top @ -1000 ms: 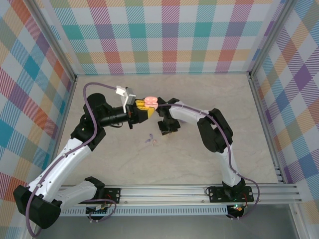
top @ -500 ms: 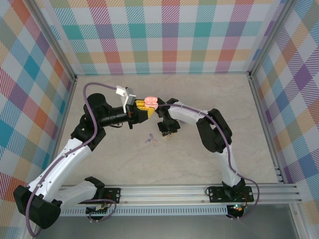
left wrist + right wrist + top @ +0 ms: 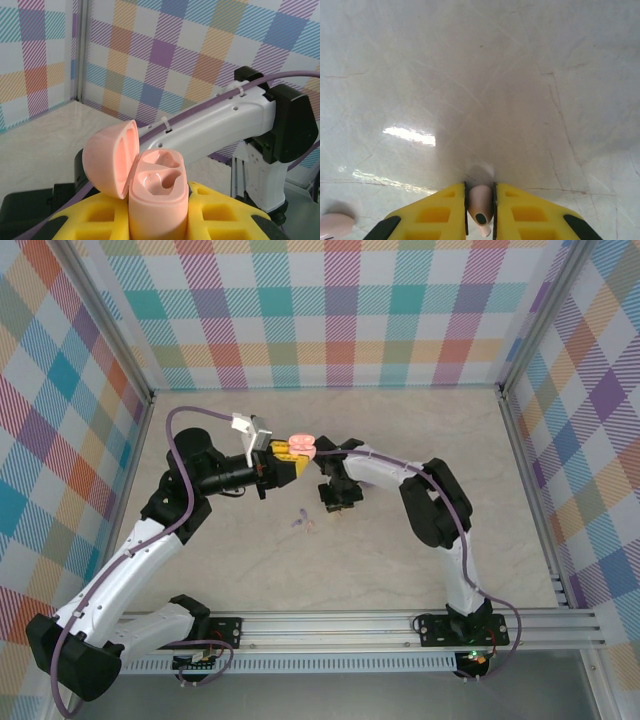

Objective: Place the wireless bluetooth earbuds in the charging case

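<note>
Pale pink, the earbud point(image 3: 481, 210) is pinched between the closed yellow fingers point(image 3: 440, 210) of the right hand point(image 3: 480, 189), low over the marbled counter point(image 3: 470, 75). Whether it has been lifted clear cannot be told, since its shadow point(image 3: 481, 174) lies directly beside it. A second pale piece point(image 3: 332, 225), taken to be the other earbud, is seen lying on the counter near the left finger. The charging case point(image 3: 159, 200) is clamped upright in the left hand point(image 3: 159, 222), just beside the right arm point(image 3: 210, 130), with its lid point(image 3: 112, 160) swung open and both sockets point(image 3: 162, 177) empty.

The grip is judged slight: only a narrow part of a smooth, rounded piece is caught, so it could be twisted or squeezed out during the lift. If the stem is not lined up with its socket, the earbud may be jammed on the rim or dropped. With the arms so close, the lid could be knocked shut, or the case shifted in its grip.
</note>
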`<state>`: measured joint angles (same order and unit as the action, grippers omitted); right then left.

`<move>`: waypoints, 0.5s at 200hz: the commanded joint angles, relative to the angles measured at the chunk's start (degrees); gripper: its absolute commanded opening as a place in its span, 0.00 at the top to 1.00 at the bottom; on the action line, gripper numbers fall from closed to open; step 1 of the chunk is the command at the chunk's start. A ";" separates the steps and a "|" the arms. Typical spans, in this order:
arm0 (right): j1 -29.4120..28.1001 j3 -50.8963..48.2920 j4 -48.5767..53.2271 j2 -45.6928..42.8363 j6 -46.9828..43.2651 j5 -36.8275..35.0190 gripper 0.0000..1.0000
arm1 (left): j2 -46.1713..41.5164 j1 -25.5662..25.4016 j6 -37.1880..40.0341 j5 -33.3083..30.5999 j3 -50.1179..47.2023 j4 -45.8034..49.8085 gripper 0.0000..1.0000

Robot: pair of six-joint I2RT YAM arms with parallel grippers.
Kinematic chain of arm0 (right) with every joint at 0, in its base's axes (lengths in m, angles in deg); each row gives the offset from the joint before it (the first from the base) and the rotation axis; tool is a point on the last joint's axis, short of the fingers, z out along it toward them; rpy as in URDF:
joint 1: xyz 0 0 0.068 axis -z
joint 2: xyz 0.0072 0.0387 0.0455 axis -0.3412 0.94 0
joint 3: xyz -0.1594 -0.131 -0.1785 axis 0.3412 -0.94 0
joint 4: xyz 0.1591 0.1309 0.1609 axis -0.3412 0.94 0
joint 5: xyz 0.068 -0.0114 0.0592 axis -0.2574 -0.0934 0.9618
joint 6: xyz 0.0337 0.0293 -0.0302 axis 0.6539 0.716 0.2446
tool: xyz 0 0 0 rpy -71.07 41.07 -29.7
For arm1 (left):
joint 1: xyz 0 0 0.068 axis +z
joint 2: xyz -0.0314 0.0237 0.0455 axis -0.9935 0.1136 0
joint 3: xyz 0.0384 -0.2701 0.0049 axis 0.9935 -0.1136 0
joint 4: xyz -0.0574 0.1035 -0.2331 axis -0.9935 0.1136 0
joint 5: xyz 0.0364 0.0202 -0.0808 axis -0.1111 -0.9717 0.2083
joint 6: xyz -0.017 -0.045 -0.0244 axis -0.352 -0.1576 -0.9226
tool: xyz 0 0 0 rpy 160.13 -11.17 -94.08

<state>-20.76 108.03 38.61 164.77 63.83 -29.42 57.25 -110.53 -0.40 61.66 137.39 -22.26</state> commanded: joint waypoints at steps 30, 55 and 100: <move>6.13 -11.89 -13.00 -10.45 4.67 10.63 0.84 | 0.50 0.77 0.14 -7.36 -0.40 2.96 0.80; 9.72 -17.05 -18.75 -17.09 6.64 16.72 0.84 | 1.34 0.83 -1.34 -10.56 -1.55 2.32 0.80; 14.45 -21.26 -23.45 -27.39 7.90 24.77 0.84 | 3.21 0.79 -7.35 -16.26 -4.41 -1.45 0.80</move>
<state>-7.73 88.71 20.49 142.30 69.82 -12.02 59.43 -110.53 -3.53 50.01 134.22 -20.75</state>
